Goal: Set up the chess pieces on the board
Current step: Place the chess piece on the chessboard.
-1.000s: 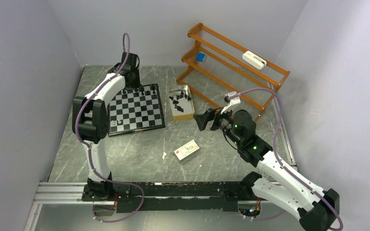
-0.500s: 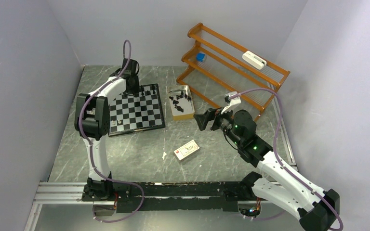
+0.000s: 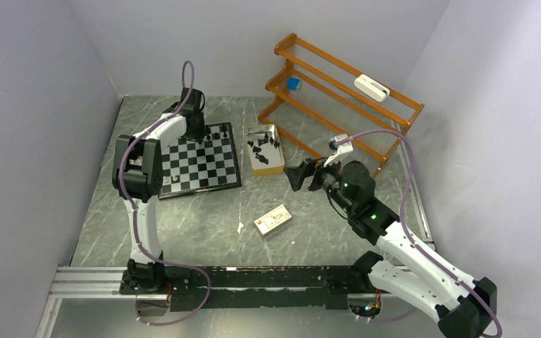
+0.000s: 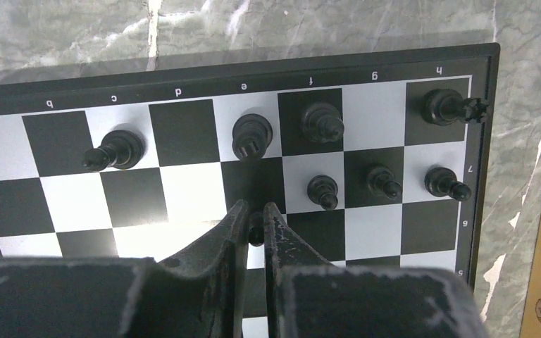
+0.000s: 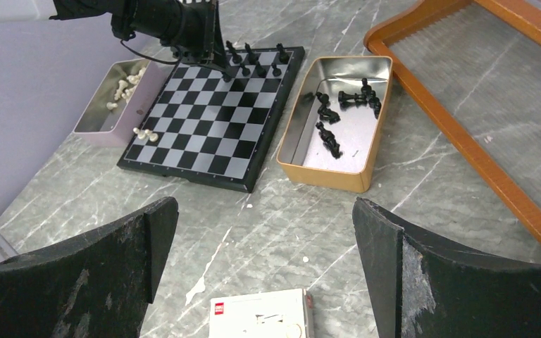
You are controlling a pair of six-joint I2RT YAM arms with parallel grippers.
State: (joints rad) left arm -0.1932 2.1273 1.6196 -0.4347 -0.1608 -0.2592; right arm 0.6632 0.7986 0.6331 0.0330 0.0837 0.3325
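Observation:
The board (image 3: 199,163) lies left of centre on the table. Several black chess pieces (image 4: 322,121) stand on its two far rows, seen close in the left wrist view. My left gripper (image 4: 255,220) hangs low over the second row, shut on a small black chess piece (image 4: 256,230) pinched between its tips. In the top view this gripper (image 3: 199,132) is at the board's far edge. A few pale pieces (image 5: 144,134) sit on the board's near-left side. My right gripper (image 5: 265,211) is wide open and holds nothing, hovering right of the tan tin (image 3: 264,165).
The tan tin (image 5: 292,158) holds several loose black pieces (image 5: 327,134). A lilac box (image 5: 95,127) with pale pieces stands left of the board. A white card box (image 3: 272,219) lies on the table in front. An orange wooden rack (image 3: 345,98) stands at the back right.
My left arm has shifted slightly over the board's far rows, still gripping the black piece. The right arm has not moved.

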